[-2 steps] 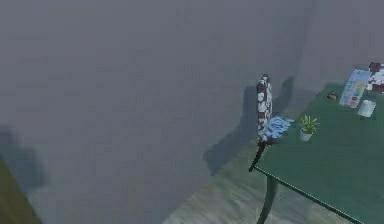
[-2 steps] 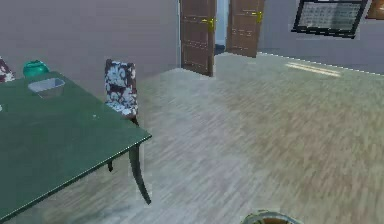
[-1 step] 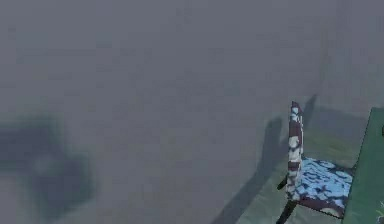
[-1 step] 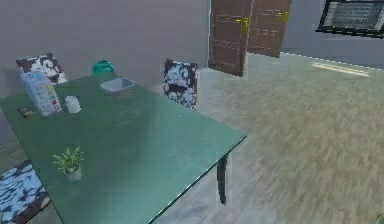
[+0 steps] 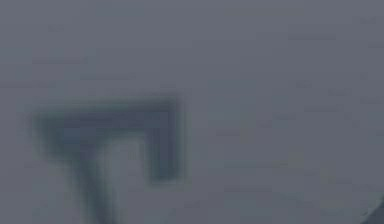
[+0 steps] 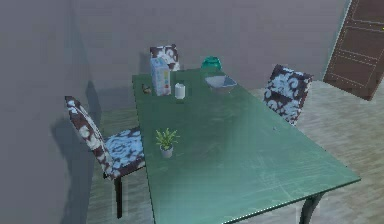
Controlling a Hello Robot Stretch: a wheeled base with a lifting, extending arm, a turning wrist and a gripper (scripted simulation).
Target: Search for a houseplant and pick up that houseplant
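The houseplant [image 6: 167, 141] is small, with thin, spiky green leaves that fan up from a pale little pot. It stands upright on the green table [image 6: 262, 150], close to the table's edge on the arm side view's left.

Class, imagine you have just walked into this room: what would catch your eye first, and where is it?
The big green table dominates the arm side view, ringed by flower-patterned seats: the left chair, the far chair and the right chair. A small houseplant in a white pot stands alone near the table's left edge; a tall carton and a bowl sit toward the far end.
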